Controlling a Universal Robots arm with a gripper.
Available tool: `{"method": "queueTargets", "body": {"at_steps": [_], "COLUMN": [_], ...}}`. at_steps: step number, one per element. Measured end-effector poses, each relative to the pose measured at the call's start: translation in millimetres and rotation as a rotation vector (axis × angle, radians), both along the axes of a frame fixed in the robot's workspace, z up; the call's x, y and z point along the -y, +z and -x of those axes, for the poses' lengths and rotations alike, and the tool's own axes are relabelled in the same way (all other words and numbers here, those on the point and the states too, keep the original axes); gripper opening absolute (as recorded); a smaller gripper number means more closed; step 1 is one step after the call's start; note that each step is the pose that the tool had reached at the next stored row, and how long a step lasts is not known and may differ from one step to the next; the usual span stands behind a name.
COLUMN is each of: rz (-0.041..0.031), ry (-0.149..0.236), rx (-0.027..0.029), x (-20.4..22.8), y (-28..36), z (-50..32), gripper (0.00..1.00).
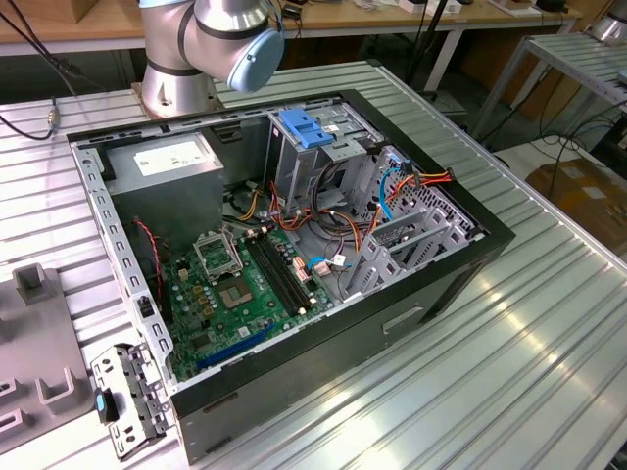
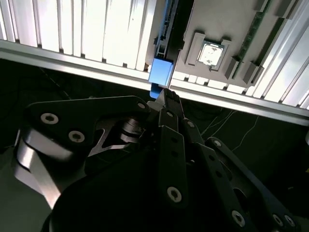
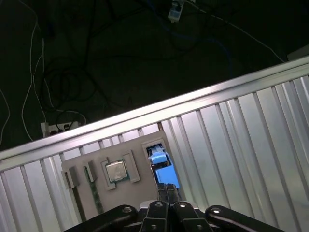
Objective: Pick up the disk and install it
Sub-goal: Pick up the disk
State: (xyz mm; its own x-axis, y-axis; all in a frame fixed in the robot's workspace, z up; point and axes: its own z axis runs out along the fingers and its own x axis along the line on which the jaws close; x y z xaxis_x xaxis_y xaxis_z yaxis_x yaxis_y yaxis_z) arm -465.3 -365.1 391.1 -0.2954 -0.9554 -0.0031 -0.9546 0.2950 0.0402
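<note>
Both wrist views show the gripper [image 3: 166, 187] w/ fingers pressed together, nothing between them. Its tips line up with the blue end of the disk [image 3: 161, 164], which sits in a slot of a grey tray [image 3: 140, 162] next to a CPU [image 3: 116, 171]; contact can't be judged. Exterior view shows the open PC case [image 1: 323, 392] on the ribbed table [image 1: 549, 372], w/ the arm base [image 1: 176, 78] at the far side and a blue latch [image 1: 304, 132] atop the drive cage [image 1: 294, 166].

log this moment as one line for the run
step: pick | gripper: above grey tray, nearest disk | disk: in tray slot beside chip | pc case: open, not yet holding disk
</note>
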Motion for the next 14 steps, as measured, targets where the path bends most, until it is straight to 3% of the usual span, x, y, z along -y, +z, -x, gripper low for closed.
{"method": "queueTargets", "body": {"at_steps": [11,14], "rz": [0.0000,0.0000], "ry": [0.010,0.034], "rx": [0.0000,0.0000], "x": [0.0,-0.7], "y": [0.0,0.0], "z": [0.0,0.0], "gripper": [0.11,0.11]}}
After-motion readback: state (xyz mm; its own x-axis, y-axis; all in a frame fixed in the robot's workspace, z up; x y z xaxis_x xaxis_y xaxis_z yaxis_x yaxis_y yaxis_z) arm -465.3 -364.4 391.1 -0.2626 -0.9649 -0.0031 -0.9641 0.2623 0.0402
